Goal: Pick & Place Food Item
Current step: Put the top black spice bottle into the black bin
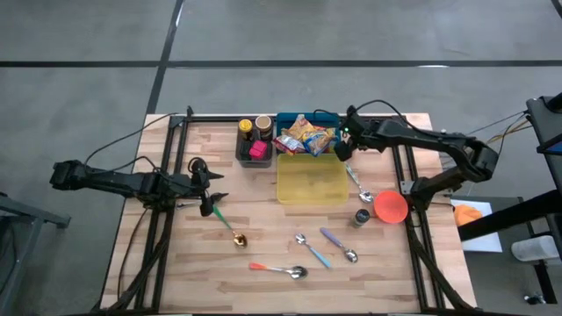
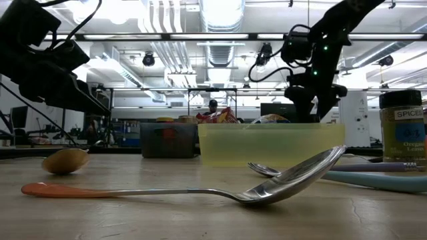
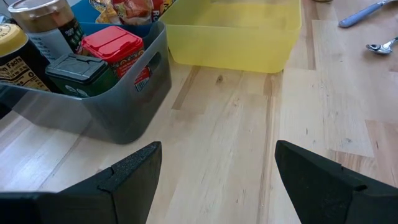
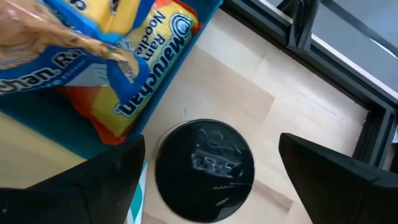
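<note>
Two tools wide, both empty | we see right tool [image 1: 345, 147] upper centre-right, just beside ramen packets [image 1: 306, 135] in blue bin [image 1: 285, 118] | left tool [image 1: 213, 189] mid-left, well apart.

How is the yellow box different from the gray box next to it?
The yellow box looks empty, while the gray box is packed with jars and a red tin. The yellow box is see-through, wide and low; the gray box is dark and narrower. Both are open-topped bins sitting on the wooden table.
</note>
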